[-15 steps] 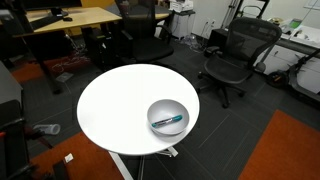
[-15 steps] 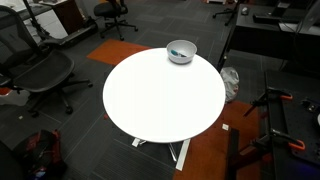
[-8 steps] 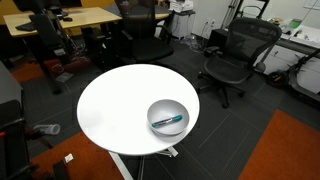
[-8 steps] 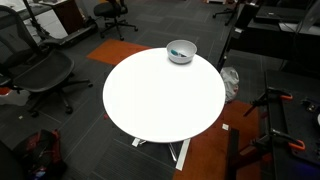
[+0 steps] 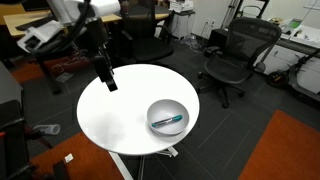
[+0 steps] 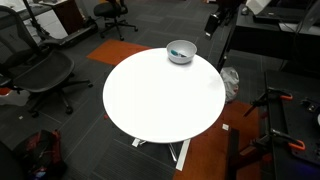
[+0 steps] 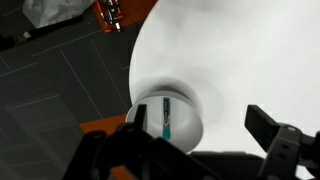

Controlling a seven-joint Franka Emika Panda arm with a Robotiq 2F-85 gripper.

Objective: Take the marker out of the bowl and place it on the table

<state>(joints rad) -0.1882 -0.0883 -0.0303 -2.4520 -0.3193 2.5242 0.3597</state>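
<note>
**Robot arm swings further into view beside the round table**

Only partly in view a moment ago, the arm now hangs raised near the edge of the white table (image 5: 115,115). Its gripper (image 5: 108,82) is empty, and the wrist view shows its jaws spread wide. The teal marker (image 5: 170,121) lies inside the grey-white bowl (image 5: 167,102), untouched by the gripper.

Marker (image 5: 170,121): teal, seemingly dark-tipped, lying flat inside grey-white bowl (image 5: 160,108), near edge of round white table (image 5: 115,110).
</note>
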